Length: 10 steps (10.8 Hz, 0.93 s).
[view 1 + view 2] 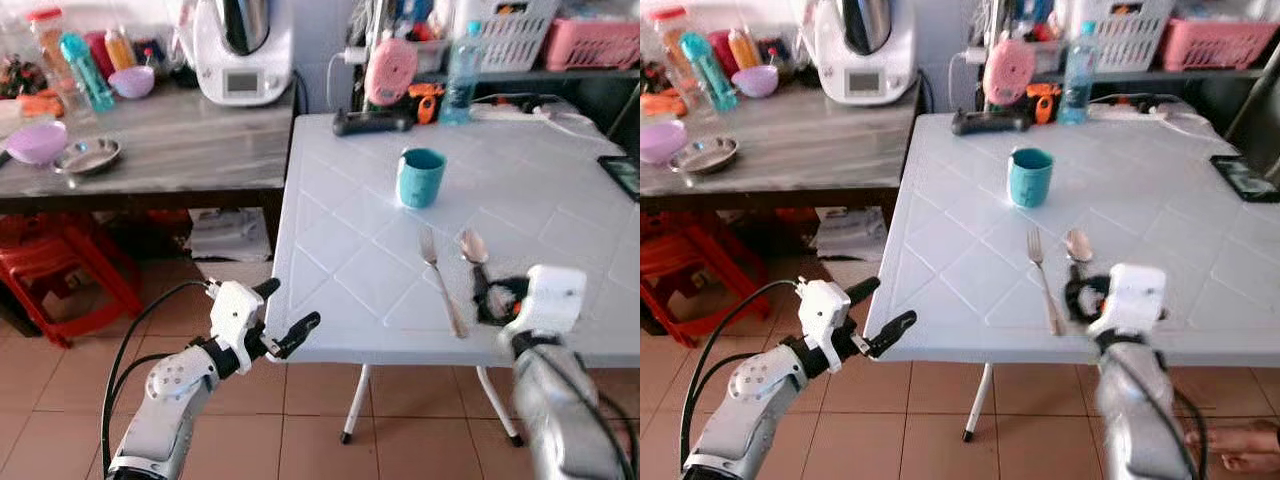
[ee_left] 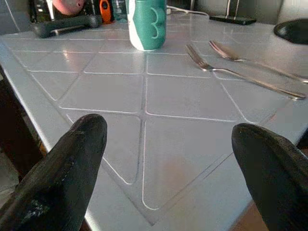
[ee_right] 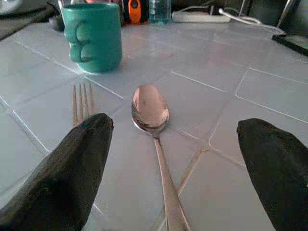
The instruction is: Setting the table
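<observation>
A teal cup stands upright mid-way across the white table. Nearer the front edge a fork and a spoon lie side by side, the spoon to the right. My right gripper is open, low over the table, one finger on each side of the spoon handle; the fork lies just beyond one finger. At the table's front left corner my left gripper is open with nothing in it, pointing across the top toward the cup.
A wooden side table on the left carries a food processor, purple bowls, a metal dish and bottles. Red stools stand beneath it. A water bottle, a black phone and baskets line the far side. A person's foot rests on the floor.
</observation>
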{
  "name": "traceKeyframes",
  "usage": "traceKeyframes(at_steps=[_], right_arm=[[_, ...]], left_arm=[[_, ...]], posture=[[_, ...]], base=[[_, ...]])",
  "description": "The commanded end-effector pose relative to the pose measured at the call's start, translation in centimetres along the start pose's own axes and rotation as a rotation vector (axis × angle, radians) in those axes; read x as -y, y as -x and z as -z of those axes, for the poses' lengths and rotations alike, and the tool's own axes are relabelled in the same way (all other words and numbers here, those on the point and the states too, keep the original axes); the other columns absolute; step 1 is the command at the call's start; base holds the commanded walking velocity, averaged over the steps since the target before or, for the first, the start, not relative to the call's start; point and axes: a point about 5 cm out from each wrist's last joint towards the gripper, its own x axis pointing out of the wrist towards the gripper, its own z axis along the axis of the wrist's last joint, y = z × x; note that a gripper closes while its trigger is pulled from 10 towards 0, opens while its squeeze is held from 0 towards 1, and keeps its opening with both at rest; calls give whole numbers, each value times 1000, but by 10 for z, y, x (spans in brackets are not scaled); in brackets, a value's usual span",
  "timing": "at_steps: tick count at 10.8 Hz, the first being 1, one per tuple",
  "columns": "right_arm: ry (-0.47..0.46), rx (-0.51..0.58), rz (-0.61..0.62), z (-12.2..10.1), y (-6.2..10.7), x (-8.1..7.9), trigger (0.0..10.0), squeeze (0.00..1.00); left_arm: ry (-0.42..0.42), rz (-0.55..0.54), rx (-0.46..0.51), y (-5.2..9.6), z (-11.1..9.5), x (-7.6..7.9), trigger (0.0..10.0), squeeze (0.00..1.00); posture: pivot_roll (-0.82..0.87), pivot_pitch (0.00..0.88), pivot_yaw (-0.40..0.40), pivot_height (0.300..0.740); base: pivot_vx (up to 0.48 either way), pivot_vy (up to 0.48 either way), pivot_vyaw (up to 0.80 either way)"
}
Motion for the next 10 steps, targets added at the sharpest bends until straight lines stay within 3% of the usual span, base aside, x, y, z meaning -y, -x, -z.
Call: traceKeyframes(at_steps=[1, 5, 6, 10], right_arm=[[5, -39, -50, 1, -9, -7, 10000, 0], [29, -90, -199, -6, -33, -33, 10000, 0], [45, -112, -213, -3, -35, -36, 10000, 0], [28, -173, -293, 9, -42, -50, 10000, 0]], left_arm=[[10, 47, 5, -1, -3, 5, 10000, 0], [3, 97, -1, 0, -8, 4, 10000, 0], [44, 99, 11, -1, -12, 1, 10000, 0], [51, 104, 0, 0, -15, -3, 10000, 0]], posture=[[-15, 16, 58, 740], [-10, 31, 56, 740], [-5, 36, 54, 740], [3, 51, 59, 740]], base=[[0, 0, 0], [0, 0, 0], [0, 0, 0], [0, 0, 0]])
